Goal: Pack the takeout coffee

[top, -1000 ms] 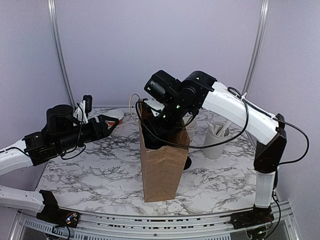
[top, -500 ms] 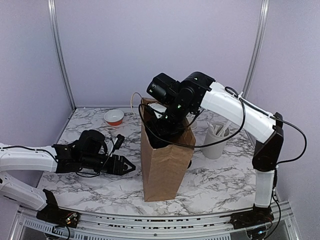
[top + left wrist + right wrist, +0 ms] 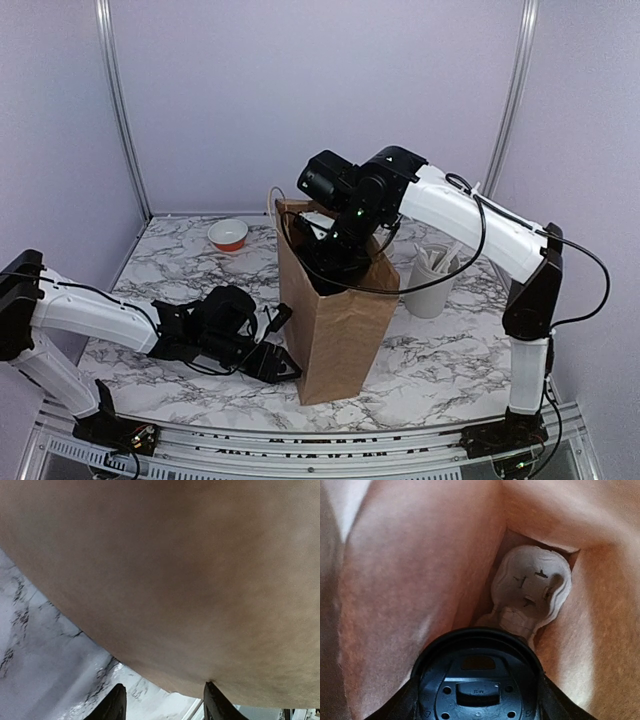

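Right wrist view is showing the right gripper point(image 3: 478, 706) pinching the black lid point(image 3: 477, 677) at six o'clock inside the paper bag point(image 3: 338, 320); the left gripper point(image 3: 277, 362) is sitting spread at the bag's nine o'clock.

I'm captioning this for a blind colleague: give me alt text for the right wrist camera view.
A round black plastic lid fills the foreground, flanked by the right gripper's dark fingers, hanging inside a brown paper bag. Below it, at the bag's bottom, lies a pale moulded pulp tray.
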You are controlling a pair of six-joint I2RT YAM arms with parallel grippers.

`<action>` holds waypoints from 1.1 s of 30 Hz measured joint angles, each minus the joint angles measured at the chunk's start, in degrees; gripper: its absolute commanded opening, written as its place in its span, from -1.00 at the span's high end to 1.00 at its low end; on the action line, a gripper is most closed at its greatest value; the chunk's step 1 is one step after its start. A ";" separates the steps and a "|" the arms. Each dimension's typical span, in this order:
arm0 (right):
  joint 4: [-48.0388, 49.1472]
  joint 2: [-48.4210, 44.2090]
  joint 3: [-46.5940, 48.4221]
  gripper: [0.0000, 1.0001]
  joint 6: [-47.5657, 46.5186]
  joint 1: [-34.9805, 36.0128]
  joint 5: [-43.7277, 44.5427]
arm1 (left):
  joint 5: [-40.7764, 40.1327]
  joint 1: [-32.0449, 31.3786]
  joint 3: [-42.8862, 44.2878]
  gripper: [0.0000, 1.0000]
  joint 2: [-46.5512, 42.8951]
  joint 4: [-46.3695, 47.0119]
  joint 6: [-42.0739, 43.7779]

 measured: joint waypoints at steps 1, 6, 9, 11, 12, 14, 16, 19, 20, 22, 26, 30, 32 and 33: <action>-0.04 0.00 -0.26 -0.01 0.00 0.00 -0.09 | 0.20 -0.57 0.98 -0.05 0.74 0.24 0.00; -1.70 0.00 -1.25 0.00 -0.07 -0.07 0.31 | 0.70 -2.25 4.98 -0.05 4.09 0.70 -0.50; -2.32 -0.07 -2.34 0.00 0.04 -0.44 0.46 | 0.72 -2.49 6.29 -0.05 5.81 0.81 -0.57; -2.27 -0.28 -3.50 0.00 0.26 -0.52 0.61 | 0.68 -2.54 6.75 -0.05 6.01 0.81 -0.70; -2.23 -0.48 -4.13 0.00 0.46 -0.52 0.68 | 0.61 -2.56 6.88 -0.05 5.99 0.85 -0.72; -2.08 -1.03 -5.46 0.00 0.90 -0.48 0.81 | 0.39 -2.64 7.15 -0.05 5.97 0.81 -0.72; -1.92 -1.64 -6.34 0.00 1.42 -0.35 1.11 | -0.07 -2.67 7.32 -0.04 5.40 0.44 -0.68; -1.66 -2.51 -7.19 0.00 1.73 0.15 1.84 | -1.09 -1.92 7.37 -0.02 2.03 -0.83 -0.46; -1.60 -2.69 -7.32 0.00 1.73 0.44 2.08 | -1.46 -1.51 7.45 -0.02 0.48 -1.68 -0.37; -1.53 -2.89 -7.37 0.00 1.73 1.20 2.75 | -2.49 0.13 7.72 0.00 -3.48 -3.54 -0.17; -1.40 -2.99 -7.37 0.00 1.70 2.62 3.98 | -5.57 5.75 9.84 0.03 -11.50 -8.68 0.02; -0.44 -3.41 -8.04 0.00 1.20 3.63 4.68 | -8.55 11.76 14.23 0.06 -15.32 -14.21 0.48; 0.20 -3.80 -8.70 0.00 0.68 4.17 4.81 | -9.55 14.34 17.33 0.06 -15.52 -17.16 1.14; 0.55 -4.04 -9.14 0.00 0.31 4.48 4.81 | -10.05 15.56 19.26 0.06 -15.50 -18.69 1.64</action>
